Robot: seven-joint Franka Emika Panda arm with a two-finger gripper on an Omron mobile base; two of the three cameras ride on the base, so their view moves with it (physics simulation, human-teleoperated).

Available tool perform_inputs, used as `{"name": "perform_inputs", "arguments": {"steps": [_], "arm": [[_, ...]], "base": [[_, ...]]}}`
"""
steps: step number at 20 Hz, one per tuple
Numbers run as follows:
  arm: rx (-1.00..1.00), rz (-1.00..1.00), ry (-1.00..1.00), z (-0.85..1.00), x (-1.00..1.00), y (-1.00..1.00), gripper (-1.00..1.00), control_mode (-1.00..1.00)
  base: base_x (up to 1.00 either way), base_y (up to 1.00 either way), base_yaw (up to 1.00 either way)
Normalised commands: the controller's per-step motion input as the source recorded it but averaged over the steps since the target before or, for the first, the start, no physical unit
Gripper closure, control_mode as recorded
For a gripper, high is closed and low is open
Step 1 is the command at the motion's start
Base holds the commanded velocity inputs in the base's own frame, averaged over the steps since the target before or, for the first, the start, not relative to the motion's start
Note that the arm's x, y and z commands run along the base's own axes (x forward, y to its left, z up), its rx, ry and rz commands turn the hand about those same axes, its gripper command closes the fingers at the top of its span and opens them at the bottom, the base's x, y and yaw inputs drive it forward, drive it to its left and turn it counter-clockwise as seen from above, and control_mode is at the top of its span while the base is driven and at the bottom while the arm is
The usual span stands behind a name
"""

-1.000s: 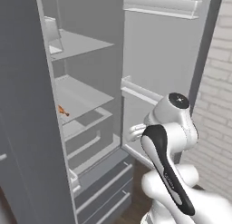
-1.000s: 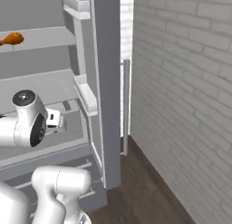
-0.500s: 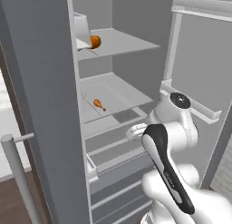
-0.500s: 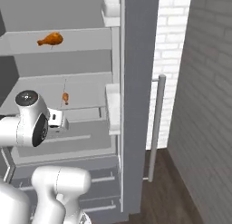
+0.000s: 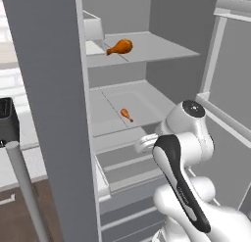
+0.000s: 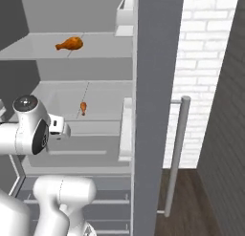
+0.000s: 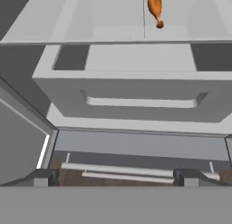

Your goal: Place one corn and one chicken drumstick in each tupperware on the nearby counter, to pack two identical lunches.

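Observation:
Two orange-brown chicken drumsticks lie in the open fridge. One chicken drumstick [image 5: 120, 46] [image 6: 70, 43] rests on the upper shelf. The smaller-looking chicken drumstick [image 5: 126, 114] [image 6: 83, 107] [image 7: 155, 7] lies on the shelf below. My gripper [image 7: 115, 177] is open with nothing between its fingertips [image 7: 45, 175]. It hangs in front of the fridge drawer, below and short of the lower drumstick. A strip of the pale counter [image 5: 32, 160] shows at the left past the open left fridge door. The corn and the tupperware are out of view.
One open grey fridge door stands close on the left, the other on the right. A drawer front [image 7: 136, 94] juts out under the lower shelf. A black toaster [image 5: 7, 121] sits on the counter. A brick wall [image 6: 210, 63] is at the right.
The whole picture has shifted, so the base has moved; the fridge shelves and both drumsticks now sit more central. The gripper has stayed open.

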Motion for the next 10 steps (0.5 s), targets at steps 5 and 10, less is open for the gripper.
{"name": "perform_inputs", "arguments": {"steps": [5, 10], "arm": [[0.00, 0.00, 0.00, 0.00, 0.00, 0.00, -1.00, 1.00], [0.00, 0.00, 0.00, 0.00, 0.00, 0.00, -1.00, 1.00]], "base": [[0.42, -0.03, 0.02], [0.34, -0.35, 0.14]]}}
